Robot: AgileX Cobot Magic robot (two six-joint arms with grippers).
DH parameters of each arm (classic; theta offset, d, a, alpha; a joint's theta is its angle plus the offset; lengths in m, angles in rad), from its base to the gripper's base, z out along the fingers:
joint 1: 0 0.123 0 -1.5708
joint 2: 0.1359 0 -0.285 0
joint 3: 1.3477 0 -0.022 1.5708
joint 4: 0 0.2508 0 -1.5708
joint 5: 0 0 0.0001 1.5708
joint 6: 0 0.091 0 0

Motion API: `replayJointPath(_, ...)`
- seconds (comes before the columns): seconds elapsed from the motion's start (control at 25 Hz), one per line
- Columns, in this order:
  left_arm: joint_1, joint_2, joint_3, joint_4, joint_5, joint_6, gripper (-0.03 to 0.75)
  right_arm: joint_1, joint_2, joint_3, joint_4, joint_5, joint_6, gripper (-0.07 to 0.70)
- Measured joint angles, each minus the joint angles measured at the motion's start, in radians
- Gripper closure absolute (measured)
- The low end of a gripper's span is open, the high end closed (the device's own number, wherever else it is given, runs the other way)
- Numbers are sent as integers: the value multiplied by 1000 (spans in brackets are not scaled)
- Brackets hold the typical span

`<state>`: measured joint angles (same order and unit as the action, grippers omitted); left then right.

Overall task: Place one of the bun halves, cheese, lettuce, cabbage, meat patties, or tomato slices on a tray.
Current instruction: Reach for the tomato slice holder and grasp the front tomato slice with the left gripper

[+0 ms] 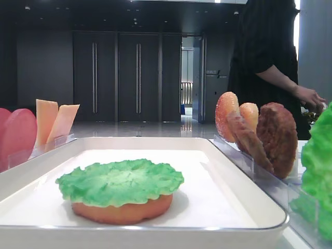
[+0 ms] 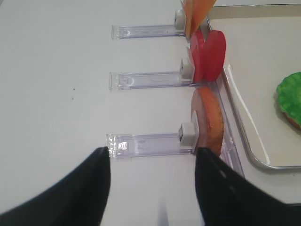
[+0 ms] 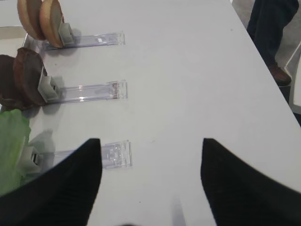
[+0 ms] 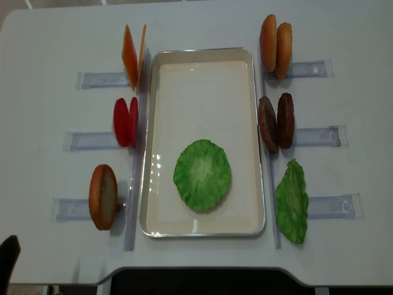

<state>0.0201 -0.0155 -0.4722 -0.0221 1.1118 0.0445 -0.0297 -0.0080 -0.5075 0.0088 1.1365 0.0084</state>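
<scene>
The white tray [image 4: 202, 74] lies mid-table. In it a green lettuce [image 4: 202, 175] rests on a bun half [image 1: 122, 210]. Left of the tray stand cheese [image 4: 133, 55], tomato slices [image 4: 125, 121] and a bun half [image 4: 103, 196]. On the right stand two bun halves [image 4: 276, 46], meat patties [image 4: 276, 121] and another lettuce [image 4: 291, 201]. My left gripper [image 2: 153, 150] is open over bare table, close to the left bun half [image 2: 209, 117]. My right gripper [image 3: 151, 141] is also open and holds nothing, with the lettuce [image 3: 11, 146] to its left.
Clear slotted holders [image 4: 313, 136] run outward from each food on both sides of the tray. A person in dark clothes [image 1: 270, 62] stands at the far right of the table, with a leg and shoe [image 3: 275, 42] beyond the table edge.
</scene>
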Motion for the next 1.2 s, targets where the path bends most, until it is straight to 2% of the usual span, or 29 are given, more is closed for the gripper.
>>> replayJointPath(0.84, 0, 9, -5, 0, 6, -7, 282, 0, 0, 0, 0, 0, -2, 197)
replayJointPath(1.2, 0, 294, -86, 22, 4, -50, 282, 0, 0, 0, 0, 0, -2, 197)
